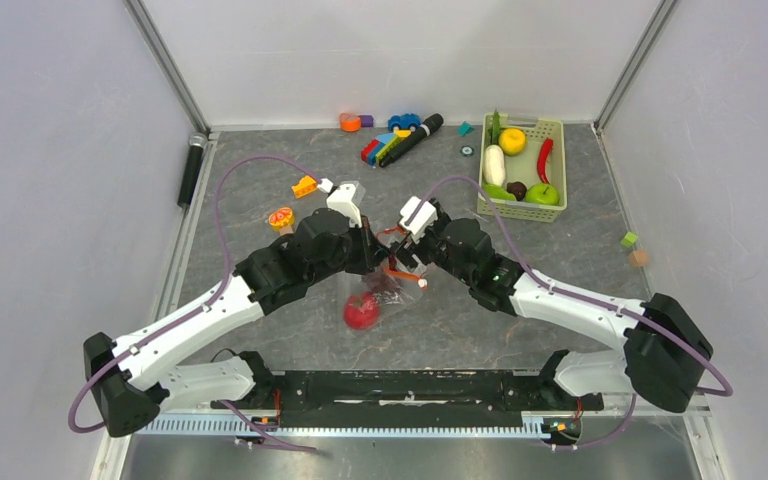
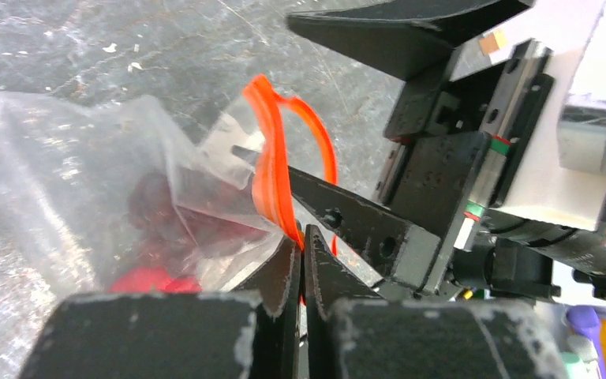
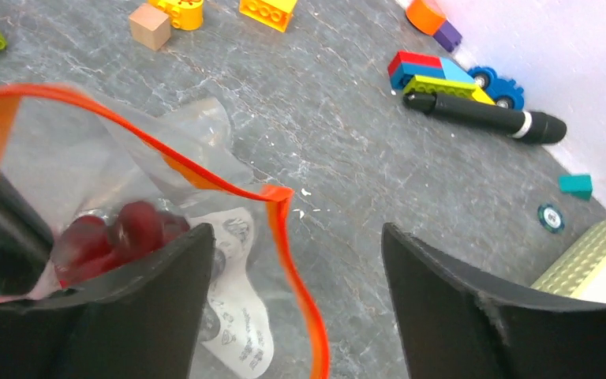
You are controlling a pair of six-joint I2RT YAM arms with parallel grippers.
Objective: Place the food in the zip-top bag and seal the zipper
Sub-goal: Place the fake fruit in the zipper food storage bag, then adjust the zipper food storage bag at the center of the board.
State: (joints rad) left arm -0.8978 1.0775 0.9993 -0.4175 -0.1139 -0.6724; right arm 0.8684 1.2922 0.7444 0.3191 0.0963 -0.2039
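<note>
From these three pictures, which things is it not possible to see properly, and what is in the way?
- Zipper slider: not clear in any view; too small from the top.
- Grapes, left wrist view: blurred behind the crinkled bag.
- Apple, left wrist view: mostly hidden by the left fingers.
- Basket, right wrist view: cut off by the right edge.
- Label, right wrist view: print too small to read.
</note>
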